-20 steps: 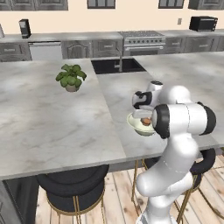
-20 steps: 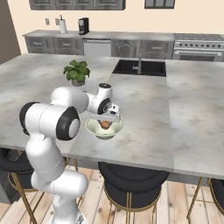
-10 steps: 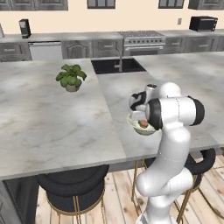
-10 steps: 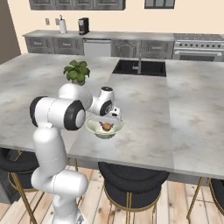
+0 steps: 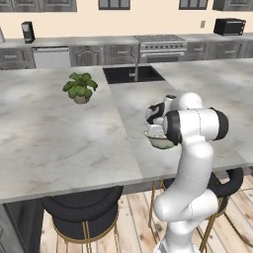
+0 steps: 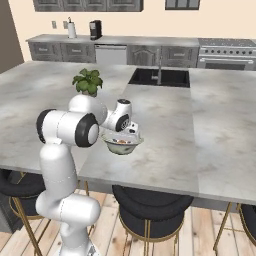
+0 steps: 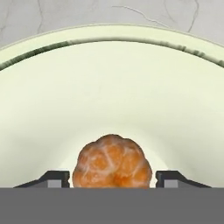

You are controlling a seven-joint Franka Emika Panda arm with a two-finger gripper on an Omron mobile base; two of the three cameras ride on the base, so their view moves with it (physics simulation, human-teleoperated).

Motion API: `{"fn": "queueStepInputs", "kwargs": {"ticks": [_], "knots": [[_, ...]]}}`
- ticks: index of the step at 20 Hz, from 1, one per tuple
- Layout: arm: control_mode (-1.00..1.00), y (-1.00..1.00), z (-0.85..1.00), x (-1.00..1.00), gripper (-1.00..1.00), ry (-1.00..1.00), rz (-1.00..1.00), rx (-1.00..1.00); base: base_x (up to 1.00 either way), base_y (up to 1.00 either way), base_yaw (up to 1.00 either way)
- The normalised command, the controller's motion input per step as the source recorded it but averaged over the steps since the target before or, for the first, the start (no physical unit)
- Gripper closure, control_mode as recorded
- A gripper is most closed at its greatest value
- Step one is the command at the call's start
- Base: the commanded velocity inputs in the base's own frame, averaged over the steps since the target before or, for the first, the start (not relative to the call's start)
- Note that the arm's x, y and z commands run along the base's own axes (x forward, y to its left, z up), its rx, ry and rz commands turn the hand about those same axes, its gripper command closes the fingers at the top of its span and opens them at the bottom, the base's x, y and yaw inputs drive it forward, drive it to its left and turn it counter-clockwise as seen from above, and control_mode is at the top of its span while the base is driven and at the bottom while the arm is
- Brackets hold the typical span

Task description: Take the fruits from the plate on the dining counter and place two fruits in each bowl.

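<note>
Fruit comes first: one round orange-red fruit with a bumpy skin (image 7: 112, 161) sits low in the deep cream-green bowl (image 7: 109, 83), right between our two dark finger tips (image 7: 55, 178). In the hand view there is a small gap on each side of it, so our jaws do not look to be squeezing it.

We think this fruit is light and a bit soft, and it will roll easily on the smooth bowl floor. If we pick one up, we should pinch it gently across its widest middle, not hard.

Our gripper (image 6: 131, 134) holds the same bowl (image 6: 121, 146) up in the air near the front edge of the pale grey marbled dining counter (image 6: 210, 145).

Further back and to the left is a small green plant in a pot (image 5: 79, 87). Behind that are the dark sink (image 6: 160, 77) and the far grey cabinets (image 5: 113, 53).
</note>
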Motion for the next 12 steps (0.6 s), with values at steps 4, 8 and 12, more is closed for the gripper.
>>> {"fn": "queueStepInputs", "kwargs": {"ticks": [4, 8, 12], "knots": [[-1.00, 0.00, 0.16, -0.03, -1.00, 0.00, 0.00, 0.00, 0.00, 0.00, 0.00], [-1.00, 0.00, 0.52, -0.22, -1.00, -0.02, 0.00, 0.00, 0.00, 0.00, 0.00], [-1.00, 0.00, 0.63, -0.38, -1.00, 0.00, 0.00, 0.00, 0.00, 0.00, 0.00]]}}
